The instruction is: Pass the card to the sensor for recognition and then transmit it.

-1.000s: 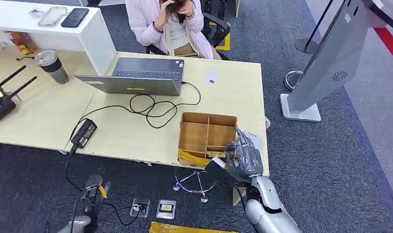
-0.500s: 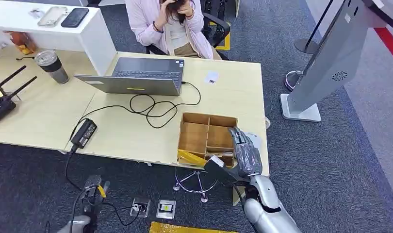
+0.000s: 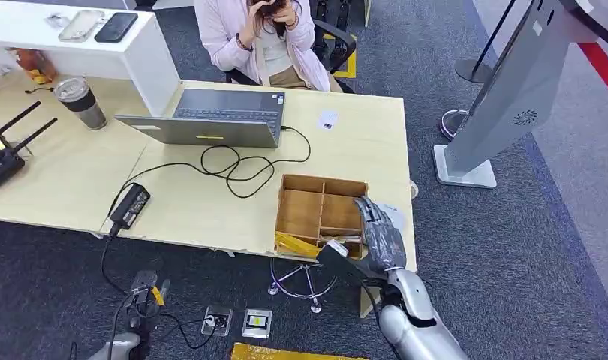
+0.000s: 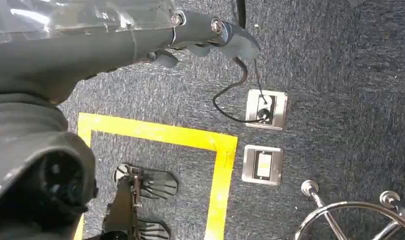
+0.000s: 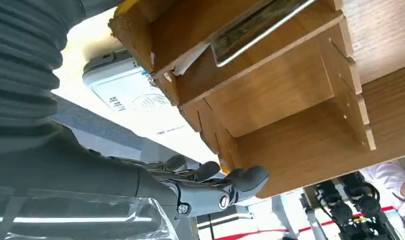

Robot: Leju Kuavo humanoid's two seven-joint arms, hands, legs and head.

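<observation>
My right hand (image 3: 378,238) hangs with loose fingers over the box's (image 3: 304,212) near right corner, holding nothing. My left hand (image 4: 210,35) is down by the floor, fingers curled, grasping nothing. I judge the pick-up is not yet done: one card (image 5: 255,25) lies in a near compartment, one sensor (image 5: 133,102) just right of the box. Next I must pinch that card.

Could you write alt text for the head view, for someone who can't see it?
A robot's right hand hovers over a wooden divided box at the desk's near edge. Behind it sit a laptop and a seated person.
</observation>
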